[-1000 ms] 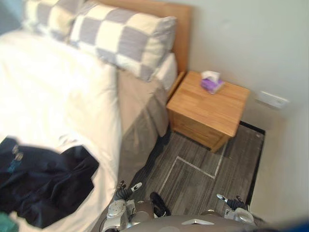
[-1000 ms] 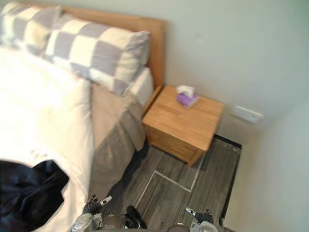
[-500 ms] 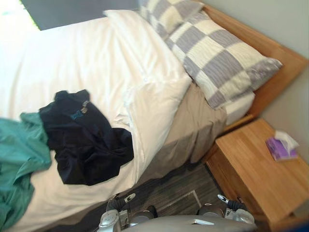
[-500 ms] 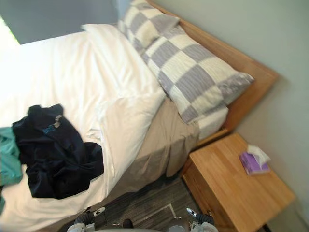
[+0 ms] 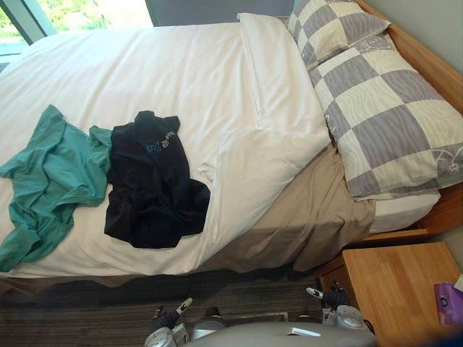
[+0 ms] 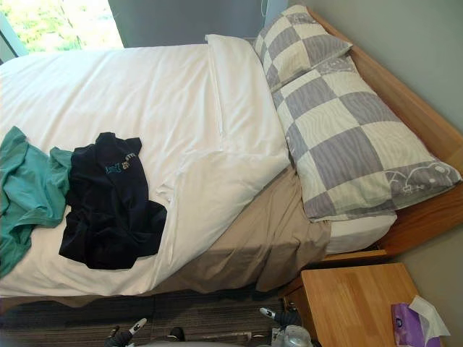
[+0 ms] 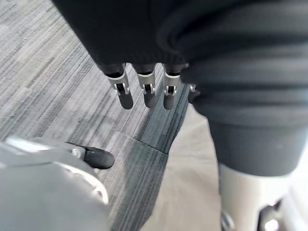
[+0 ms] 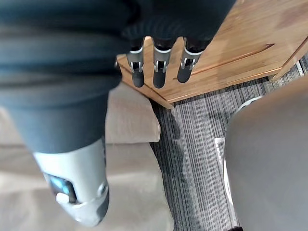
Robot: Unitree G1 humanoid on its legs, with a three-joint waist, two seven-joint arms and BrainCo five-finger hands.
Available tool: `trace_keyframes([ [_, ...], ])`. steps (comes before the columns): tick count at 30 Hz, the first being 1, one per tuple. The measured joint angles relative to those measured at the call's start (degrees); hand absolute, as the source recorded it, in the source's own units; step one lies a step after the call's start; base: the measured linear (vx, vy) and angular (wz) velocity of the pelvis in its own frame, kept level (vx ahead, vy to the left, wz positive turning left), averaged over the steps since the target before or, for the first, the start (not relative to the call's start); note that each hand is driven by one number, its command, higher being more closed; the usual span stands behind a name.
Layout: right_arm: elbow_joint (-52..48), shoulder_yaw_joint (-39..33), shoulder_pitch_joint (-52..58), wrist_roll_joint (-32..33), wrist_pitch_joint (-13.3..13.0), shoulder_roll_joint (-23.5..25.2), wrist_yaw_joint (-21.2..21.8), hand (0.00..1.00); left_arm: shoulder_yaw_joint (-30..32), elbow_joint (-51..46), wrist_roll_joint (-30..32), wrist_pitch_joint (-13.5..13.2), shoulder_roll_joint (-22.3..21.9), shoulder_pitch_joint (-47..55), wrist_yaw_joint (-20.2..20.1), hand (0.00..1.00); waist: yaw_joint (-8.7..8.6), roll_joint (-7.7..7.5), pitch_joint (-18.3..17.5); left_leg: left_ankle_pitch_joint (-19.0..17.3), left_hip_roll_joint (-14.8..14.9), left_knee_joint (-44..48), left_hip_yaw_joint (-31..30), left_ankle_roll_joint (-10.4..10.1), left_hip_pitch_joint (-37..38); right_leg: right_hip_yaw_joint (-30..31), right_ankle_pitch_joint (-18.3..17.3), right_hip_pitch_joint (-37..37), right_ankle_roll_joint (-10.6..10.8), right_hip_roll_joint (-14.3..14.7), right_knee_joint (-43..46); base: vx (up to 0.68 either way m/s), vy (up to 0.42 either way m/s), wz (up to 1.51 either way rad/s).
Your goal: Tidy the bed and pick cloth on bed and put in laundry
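Left eye view: dark shirt [image 5: 148, 191], teal cloth [image 5: 51, 173] on bed [image 5: 181, 79]; tissue [image 6: 427, 314] in purple box [image 6: 404, 327]; my left hand [image 7: 144, 91], right hand [image 8: 159, 70] slack, empty.

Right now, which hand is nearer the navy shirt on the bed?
Left. The left hand hangs beside the bed, almost straight out from the navy shirt; the right hand hangs beside the nightstand, farther off.

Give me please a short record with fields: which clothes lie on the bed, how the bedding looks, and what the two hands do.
clothes: green cloth and dark cloth, touching, on the white duvet
bedding: duvet corner folded back, beige sheet bare; two checked pillows side by side
left hand: open, empty, over the floor
right hand: open, empty, near the nightstand
progress: no cloth picked yet
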Motion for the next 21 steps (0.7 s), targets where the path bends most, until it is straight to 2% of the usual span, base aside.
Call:
trace_keyframes([
  [1, -0.29, -1.09, 0.47, 0.37, 0.0, 0.6, -0.07, 0.0, 0.0, -0.67, 0.0, 0.06, 0.41, -0.23, 0.05, 0.0, -1.01, -0.81, 0.03, 0.55, -0.61, 1.67, 2.81, 0.91, -1.37, -0.8, 0.12, 0.24, 0.21, -1.59, -0.16, -0.02, 0.067, 0.4],
  [3, -2.15, -3.59, 1.58, 2.65, -0.12, 1.29, -0.27, 0.0, 0.52, -1.34, -0.38, 0.12, -0.09, 0.02, 0.07, 0.0, -1.52, -0.52, 0.18, -1.54, -0.6, 3.88, 11.19, 4.47, -2.15, -1.75, 0.22, 0.76, 0.27, -2.32, -0.87, -0.04, 0.074, 0.19],
  [4, -2.61, -5.16, 1.99, 4.22, -0.08, 1.29, -0.51, 0.0, 1.88, -1.37, -0.69, 0.32, -0.58, 0.0, 0.05, 0.0, -1.49, -0.41, 0.26, -3.0, -0.17, 4.96, 14.62, 5.31, -1.93, -1.67, 0.22, 1.21, 0.28, -2.4, -1.24, -0.05, 0.07, -0.12],
  [6, -7.08, -8.69, 4.3, 7.55, 0.07, 2.09, -1.38, 0.0, 3.99, -1.66, -0.69, 0.66, -1.46, 0.31, 0.04, 0.0, -1.52, -0.21, 0.15, -3.14, -0.48, 4.99, 15.19, 4.07, -1.2, -1.38, 0.17, 2.07, 0.35, -2.63, -1.53, -0.03, 0.058, -0.05],
  [7, -11.79, -11.16, 6.21, 8.84, 0.48, 2.02, -1.44, 0.0, 4.03, -2.36, -0.66, 0.93, -1.33, 0.89, 0.01, 0.0, -2.21, 0.03, -0.22, -4.41, -0.7, 3.94, 16.34, 3.25, -0.89, -1.48, 0.16, 2.32, 0.4, -2.84, -2.0, -0.01, 0.079, 0.16],
  [9, -22.71, -16.36, 8.08, 10.66, 0.87, -0.1, -2.67, 0.0, 3.92, -3.45, -0.65, 0.97, -1.8, 1.79, -0.09, 0.0, -3.71, 0.38, -0.33, -5.12, -0.17, 3.6, 23.35, 2.52, 0.07, -1.65, 0.81, 2.82, 1.17, -3.61, -3.26, 0.02, 0.108, 0.21],
  [12, -37.59, -22.22, 8.28, 11.47, 0.69, -5.53, -5.0, 0.0, 3.64, -4.27, -0.68, 0.88, -2.19, 3.84, -0.2, 0.0, -4.41, 0.67, -0.92, -4.18, -1.18, 2.93, 23.62, 2.58, 0.8, -1.43, 0.99, 3.37, 1.39, -4.34, -3.25, 0.04, 0.11, 0.07],
  [15, -51.41, -27.61, 7.38, 10.6, -0.45, -10.93, -7.5, 0.0, 0.02, -4.94, -0.71, 0.8, -0.78, 5.83, -1.02, 0.0, -4.65, -0.52, -1.77, -2.44, -2.43, -0.38, 21.42, 2.8, 0.87, -1.21, 1.4, 3.34, 1.98, -4.37, -3.25, 0.07, 0.025, 0.34],
  [19, -53.05, -28.77, 0.0, 6.33, -1.08, -17.14, -8.76, 0.0, -3.99, -3.82, -0.68, 0.84, 1.94, 7.52, -1.24, 0.0, -4.83, -1.26, -2.87, -0.42, -2.84, -2.19, 18.91, 2.77, 0.85, -1.09, 1.87, 3.36, 1.21, -3.59, -3.18, 0.07, -0.041, 0.25],
  [21, -51.27, -28.24, -4.12, 5.36, -1.15, -19.59, -8.98, 0.0, -6.48, -3.59, -0.68, 0.88, 3.06, 7.53, -1.3, 0.0, -4.95, -0.74, -2.93, -0.05, -3.0, -1.95, 17.24, 3.15, 0.59, -1.14, 2.4, 3.47, 0.38, -3.26, -3.13, 0.09, -0.026, 0.37],
])
